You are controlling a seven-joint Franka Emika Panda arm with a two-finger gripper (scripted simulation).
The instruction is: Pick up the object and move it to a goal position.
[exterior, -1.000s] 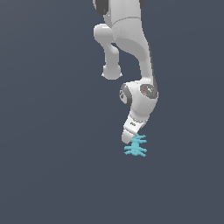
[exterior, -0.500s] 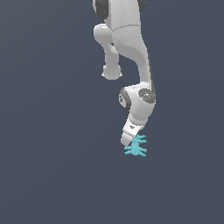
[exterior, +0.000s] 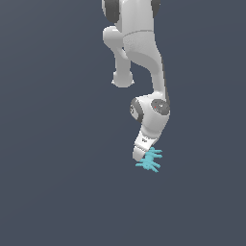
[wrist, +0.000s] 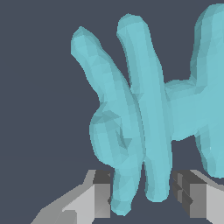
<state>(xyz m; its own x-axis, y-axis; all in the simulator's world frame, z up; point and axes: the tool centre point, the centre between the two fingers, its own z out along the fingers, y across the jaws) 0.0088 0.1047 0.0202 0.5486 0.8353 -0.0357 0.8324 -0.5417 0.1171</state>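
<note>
The object (exterior: 151, 160) is a small cyan spiky thing with a spine and short side prongs, low in the exterior view. It fills the wrist view (wrist: 144, 109). My gripper (exterior: 144, 157) points down and slightly tilted, right at the object's near end. In the wrist view my gripper (wrist: 142, 192) has two of the object's prongs between its fingers. The one finger (wrist: 101, 194) presses against a prong. The other finger (wrist: 192, 192) sits tight beside the second prong. The fingertips are hidden in the exterior view.
A plain dark grey surface (exterior: 57, 192) lies all around. The white arm (exterior: 144, 53) rises from the gripper to the upper edge of the exterior view.
The wrist joint has sunk slightly lower and the hand has tilted. The object now sits more tilted than a second ago.
</note>
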